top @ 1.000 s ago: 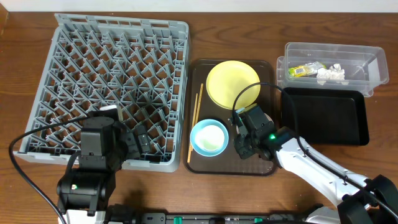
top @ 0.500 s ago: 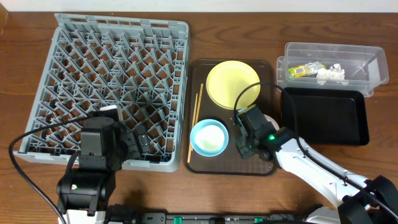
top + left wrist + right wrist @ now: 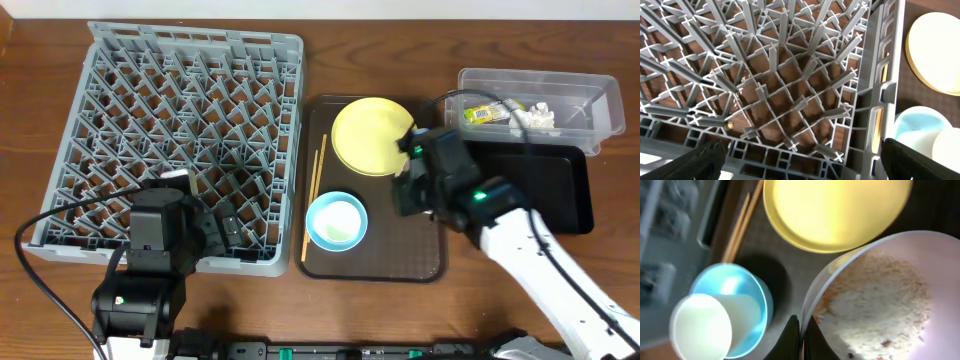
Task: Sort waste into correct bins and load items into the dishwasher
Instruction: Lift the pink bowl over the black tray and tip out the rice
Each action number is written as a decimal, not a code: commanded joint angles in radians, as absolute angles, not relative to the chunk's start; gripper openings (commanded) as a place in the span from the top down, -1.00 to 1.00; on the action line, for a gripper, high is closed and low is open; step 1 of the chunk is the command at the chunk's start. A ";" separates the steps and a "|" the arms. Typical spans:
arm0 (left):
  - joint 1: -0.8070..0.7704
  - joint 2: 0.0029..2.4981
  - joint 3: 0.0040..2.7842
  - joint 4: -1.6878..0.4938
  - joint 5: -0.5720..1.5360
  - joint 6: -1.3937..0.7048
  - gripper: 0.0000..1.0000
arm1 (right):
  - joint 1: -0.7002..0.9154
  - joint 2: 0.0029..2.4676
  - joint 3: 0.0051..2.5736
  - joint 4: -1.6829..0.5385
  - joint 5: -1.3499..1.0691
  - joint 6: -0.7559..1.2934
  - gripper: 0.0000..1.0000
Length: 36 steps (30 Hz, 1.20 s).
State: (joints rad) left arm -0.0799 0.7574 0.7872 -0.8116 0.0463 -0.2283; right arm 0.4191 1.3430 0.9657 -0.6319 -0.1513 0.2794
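My right gripper (image 3: 801,330) is shut on the rim of the white bowl (image 3: 815,295), which holds beige rice crumbs (image 3: 880,305). It holds the bowl above the brown serving tray's right side, near the yellow plate (image 3: 368,135). In the overhead view the arm (image 3: 440,180) hides the bowl. The light blue bowl (image 3: 336,221) holds the cream cup (image 3: 700,325). Chopsticks (image 3: 313,195) lie along the tray's left edge. My left gripper (image 3: 800,162) is open and empty over the front right corner of the grey dish rack (image 3: 180,140).
The clear tub (image 3: 580,95) at back right holds the yellow-green wrapper (image 3: 487,113) and the white tissue (image 3: 535,117). The black tray (image 3: 540,190) lies in front of it. The brown serving tray (image 3: 400,255) sits between rack and bins.
My right gripper has lifted the white bowl from the serving tray's front right and carried it back and to the right, toward the black tray. The left arm has not moved.
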 commanded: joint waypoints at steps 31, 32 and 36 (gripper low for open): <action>-0.080 0.757 0.809 -0.814 0.048 -0.211 -0.99 | -0.486 1.531 0.875 -0.523 -1.204 0.231 0.98; -0.080 0.757 0.809 -0.815 0.048 -0.211 -0.99 | -0.501 1.554 0.875 -0.507 -1.252 0.231 0.98; -0.080 0.757 0.809 -0.815 0.048 -0.211 -0.99 | -0.545 1.626 0.875 -0.496 -1.339 0.231 0.98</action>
State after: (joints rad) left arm -0.0799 0.7574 0.7872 -0.8116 0.0463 -0.2283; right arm -0.5087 1.5764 0.8772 -0.5003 -1.1713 0.2504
